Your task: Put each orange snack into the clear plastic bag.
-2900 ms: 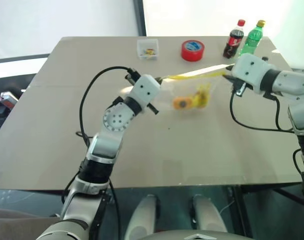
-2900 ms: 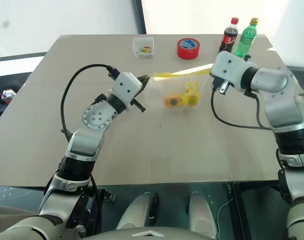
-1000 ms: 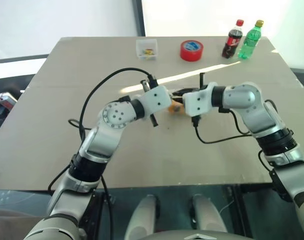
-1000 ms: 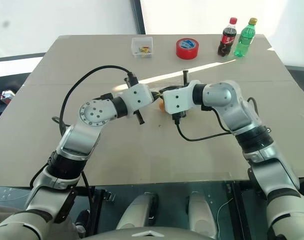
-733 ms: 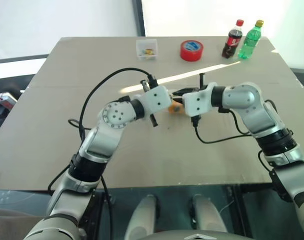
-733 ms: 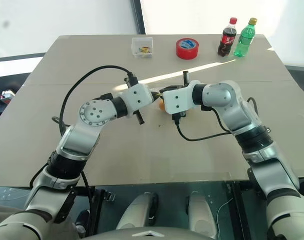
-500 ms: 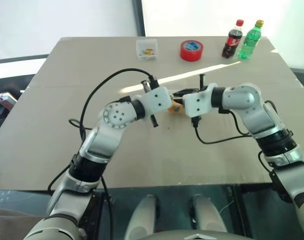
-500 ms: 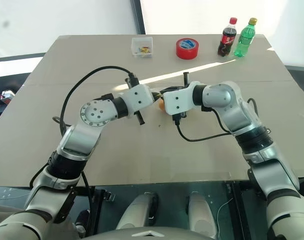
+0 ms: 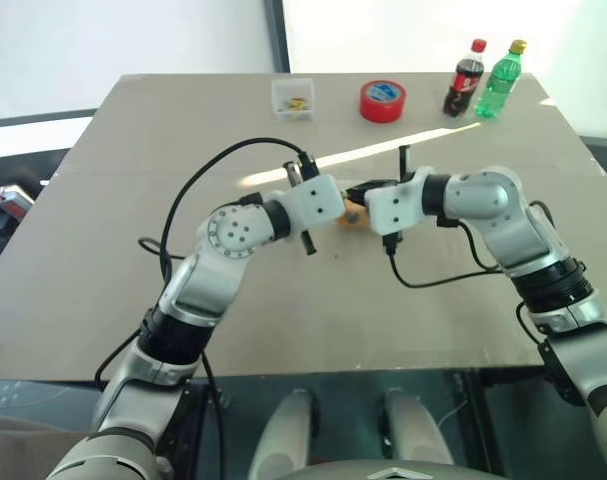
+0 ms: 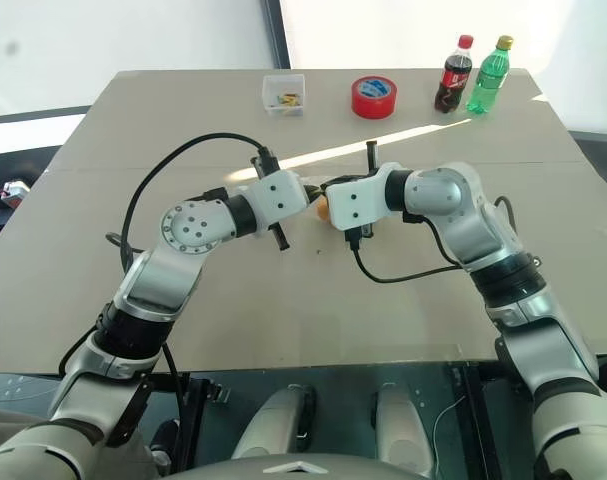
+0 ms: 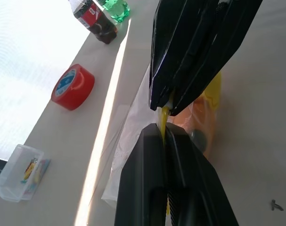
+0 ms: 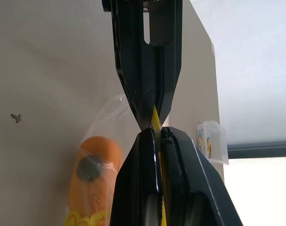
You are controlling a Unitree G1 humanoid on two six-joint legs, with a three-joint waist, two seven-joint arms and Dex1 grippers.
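Above the middle of the beige table [image 9: 313,310], the crinkly clear plastic bag [image 12: 98,155], an oval orange snack [image 12: 93,179] inside, hangs by its yellow seal strip [image 11: 163,121], pinched by the left gripper [image 11: 164,134] and right gripper [image 12: 154,132] tip to tip.

I read this as a lab or test room — a bare beige table [image 9: 283,320], plain white walls, and staged props at the far edge — tape roll [image 9: 383,101], two bottles [image 9: 483,78].
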